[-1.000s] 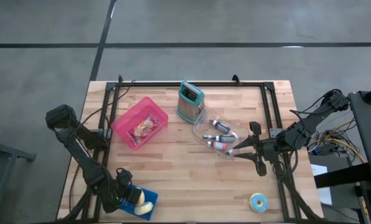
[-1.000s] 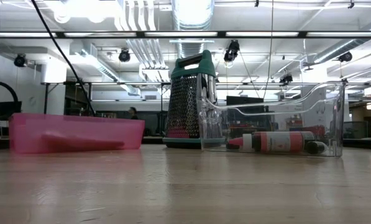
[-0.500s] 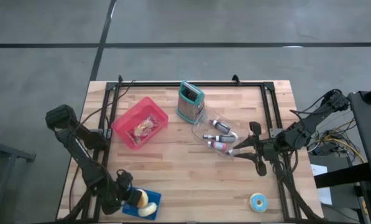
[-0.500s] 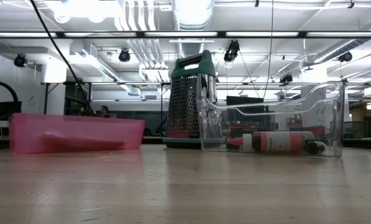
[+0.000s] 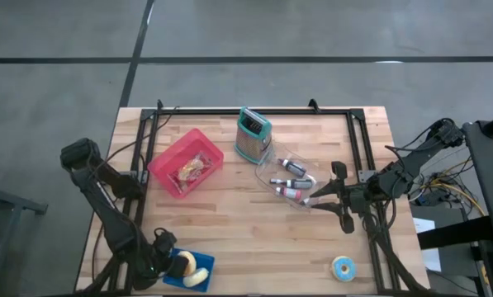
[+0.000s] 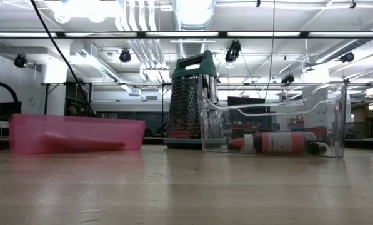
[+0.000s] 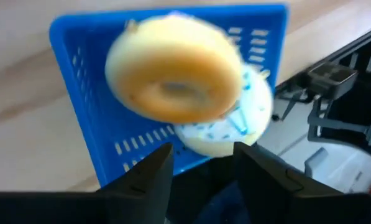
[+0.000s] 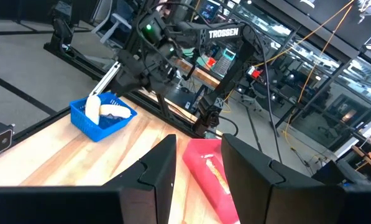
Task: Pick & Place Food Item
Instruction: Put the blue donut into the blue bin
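Across the middle of the high view, wooden surface (image 5: 229, 223) with black frame rails. Pink bin (image 5: 186, 162) upper left of centre, wrapped items inside. Clear bin (image 5: 289, 180) at centre holds small bottles; steel grater with teal handle (image 5: 252, 134) stands upright just above it. Blue basket (image 5: 190, 270) at lower left edge, a white sprinkled donut (image 7: 225, 127) lying in it. Left end effector (image 5: 165, 262) sits at the basket's left side, fingers parted and empty, a plain glazed donut (image 7: 176, 78) beyond them in the basket. Right end effector (image 5: 308, 199) at centre right, beside the clear bin, fingers partly open, holding nothing. Small blue-frosted donut (image 5: 342, 266) lower right.
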`<state>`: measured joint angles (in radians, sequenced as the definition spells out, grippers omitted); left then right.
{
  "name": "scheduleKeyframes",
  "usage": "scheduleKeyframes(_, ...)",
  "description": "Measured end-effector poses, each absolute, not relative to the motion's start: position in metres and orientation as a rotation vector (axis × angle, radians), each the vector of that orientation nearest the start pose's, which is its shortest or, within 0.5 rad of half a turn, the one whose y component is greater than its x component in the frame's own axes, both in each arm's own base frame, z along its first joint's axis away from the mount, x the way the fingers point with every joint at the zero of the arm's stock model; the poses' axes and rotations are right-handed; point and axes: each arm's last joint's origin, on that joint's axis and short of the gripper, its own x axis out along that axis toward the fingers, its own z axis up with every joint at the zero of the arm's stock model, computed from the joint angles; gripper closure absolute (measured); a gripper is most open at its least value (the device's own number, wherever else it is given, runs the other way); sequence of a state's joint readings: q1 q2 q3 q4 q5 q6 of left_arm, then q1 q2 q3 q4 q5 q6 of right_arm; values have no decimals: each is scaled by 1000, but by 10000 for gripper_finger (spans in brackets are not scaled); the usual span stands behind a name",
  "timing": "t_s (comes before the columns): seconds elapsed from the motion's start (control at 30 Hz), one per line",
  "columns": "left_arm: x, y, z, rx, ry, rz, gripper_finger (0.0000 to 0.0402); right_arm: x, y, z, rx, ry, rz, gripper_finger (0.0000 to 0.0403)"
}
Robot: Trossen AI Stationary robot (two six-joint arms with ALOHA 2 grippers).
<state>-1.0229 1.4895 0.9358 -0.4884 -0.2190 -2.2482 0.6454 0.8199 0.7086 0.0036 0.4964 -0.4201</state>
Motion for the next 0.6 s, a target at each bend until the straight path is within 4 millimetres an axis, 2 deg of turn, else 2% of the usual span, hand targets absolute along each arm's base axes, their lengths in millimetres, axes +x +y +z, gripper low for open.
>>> scheduleKeyframes(0.2, 161, -238, 229, -1253, 937, 522, 230, 154, 99, 319, -477, 58, 166, 280)
scheduleKeyframes(0.33, 169, -230, 242, -1106, 793, 518, 230, 154, 99, 319, -477, 58, 166, 280)
scheduleKeyframes(0.47, 180, -222, 246, -960, 704, 491, 230, 154, 99, 319, -477, 58, 166, 280)
scheduleKeyframes(0.6, 192, -216, 247, -912, 678, 477, 230, 154, 99, 319, -477, 58, 166, 280)
